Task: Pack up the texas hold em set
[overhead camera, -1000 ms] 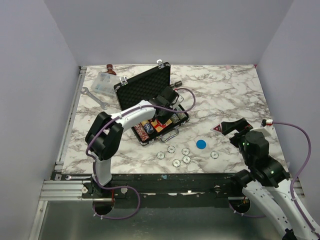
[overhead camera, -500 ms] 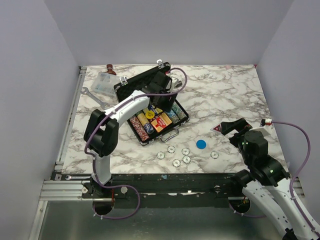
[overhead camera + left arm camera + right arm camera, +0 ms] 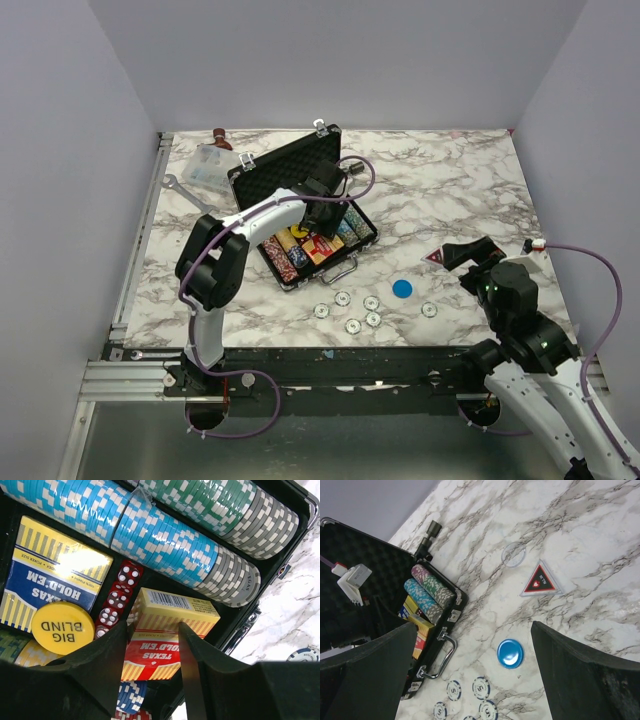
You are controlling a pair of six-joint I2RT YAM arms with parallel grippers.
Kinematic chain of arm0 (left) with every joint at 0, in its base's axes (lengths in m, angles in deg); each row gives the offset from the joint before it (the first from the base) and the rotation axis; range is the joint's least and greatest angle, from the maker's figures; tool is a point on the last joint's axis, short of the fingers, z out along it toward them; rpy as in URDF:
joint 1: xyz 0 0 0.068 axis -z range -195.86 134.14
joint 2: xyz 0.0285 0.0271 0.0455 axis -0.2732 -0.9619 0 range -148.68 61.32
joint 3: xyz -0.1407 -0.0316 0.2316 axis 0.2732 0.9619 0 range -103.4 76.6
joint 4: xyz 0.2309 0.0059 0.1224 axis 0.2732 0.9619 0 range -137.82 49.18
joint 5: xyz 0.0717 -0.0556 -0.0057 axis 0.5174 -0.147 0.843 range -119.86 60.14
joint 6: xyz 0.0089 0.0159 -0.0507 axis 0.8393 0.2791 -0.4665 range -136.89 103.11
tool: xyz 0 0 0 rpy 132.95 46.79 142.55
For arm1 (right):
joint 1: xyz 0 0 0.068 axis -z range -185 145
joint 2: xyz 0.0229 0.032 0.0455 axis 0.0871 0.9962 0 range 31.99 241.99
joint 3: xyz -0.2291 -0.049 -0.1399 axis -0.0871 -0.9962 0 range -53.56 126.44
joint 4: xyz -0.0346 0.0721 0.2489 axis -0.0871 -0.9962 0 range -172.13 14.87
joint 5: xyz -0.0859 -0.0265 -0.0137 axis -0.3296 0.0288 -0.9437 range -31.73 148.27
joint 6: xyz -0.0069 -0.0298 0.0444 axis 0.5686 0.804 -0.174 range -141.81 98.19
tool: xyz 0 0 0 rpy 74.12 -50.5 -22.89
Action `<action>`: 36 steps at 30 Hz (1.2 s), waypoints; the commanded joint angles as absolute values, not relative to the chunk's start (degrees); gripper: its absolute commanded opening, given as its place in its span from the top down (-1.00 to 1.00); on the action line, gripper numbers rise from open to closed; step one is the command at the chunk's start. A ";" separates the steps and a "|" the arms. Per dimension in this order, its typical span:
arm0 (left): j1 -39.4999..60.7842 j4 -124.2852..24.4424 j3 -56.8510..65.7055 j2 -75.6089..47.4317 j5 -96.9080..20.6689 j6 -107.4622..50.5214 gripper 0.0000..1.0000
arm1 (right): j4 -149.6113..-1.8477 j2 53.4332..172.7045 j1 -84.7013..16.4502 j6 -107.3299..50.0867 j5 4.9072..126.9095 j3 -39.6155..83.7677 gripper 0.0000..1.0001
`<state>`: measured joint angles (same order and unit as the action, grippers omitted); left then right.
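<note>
An open black briefcase (image 3: pixel 283 172) sits at the back left of the marble table (image 3: pixel 450 190), its foam tray holding chip rows (image 3: pixel 165 540) and card boxes. The left gripper (image 3: pixel 322 210), lifted toward the lid half a second ago, is now back down over the tray. Its fingers are parted and empty just above a slightly askew red-yellow card box (image 3: pixel 165 630). Six loose pale chips (image 3: pixel 352 308) and a blue disc (image 3: pixel 402 289) lie on the table near the case front. The right gripper (image 3: pixel 462 252) hangs to the right, spread wide and holding nothing. Packing looks far from finished.
</note>
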<state>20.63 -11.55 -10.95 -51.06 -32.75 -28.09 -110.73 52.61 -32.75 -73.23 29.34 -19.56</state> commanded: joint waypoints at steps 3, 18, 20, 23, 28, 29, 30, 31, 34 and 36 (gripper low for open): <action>20.93 -9.49 -10.84 -49.81 -41.99 -25.85 0.02 | -109.59 52.24 -32.61 -73.16 28.54 -20.28 -1.00; 20.82 -3.91 -13.69 -49.68 -31.33 -27.47 -0.37 | -109.94 52.46 -32.65 -73.57 28.58 -20.11 -1.00; 20.73 -4.44 -14.73 -48.79 -33.55 -27.46 -0.49 | -109.94 52.84 -32.65 -73.50 28.63 -20.06 -1.00; 20.82 -4.63 -18.10 -49.38 -37.02 -30.07 -0.56 | -109.85 52.84 -32.61 -73.58 28.40 -20.24 -1.00; 20.75 -4.41 -21.31 -51.53 -36.61 -33.80 -0.40 | -109.59 52.67 -32.67 -73.66 28.65 -20.53 -1.00; 20.48 -4.47 -21.07 -51.19 -36.24 -34.56 -0.38 | -109.59 52.81 -32.62 -73.79 28.60 -20.55 -1.00; 20.09 -5.13 -20.34 -50.37 -36.01 -35.42 -0.36 | -109.71 53.08 -32.63 -74.11 28.49 -20.32 -1.00; 19.34 -6.22 -19.25 -49.25 -36.59 -36.52 -0.35 | -109.84 53.47 -32.65 -74.34 28.56 -20.11 -1.00; 16.79 -11.52 -15.41 -46.47 -38.25 -38.65 -0.25 | -108.46 55.60 -32.68 -73.40 29.90 -20.43 -1.00; 15.85 -11.79 -14.72 -46.00 -37.65 -38.93 -0.14 | -107.03 57.52 -32.63 -71.98 30.74 -20.58 -1.00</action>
<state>18.95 -8.29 -17.31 -49.77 -36.93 -35.26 -110.12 54.51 -32.75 -73.33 29.43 -19.93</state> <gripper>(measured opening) 0.631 0.998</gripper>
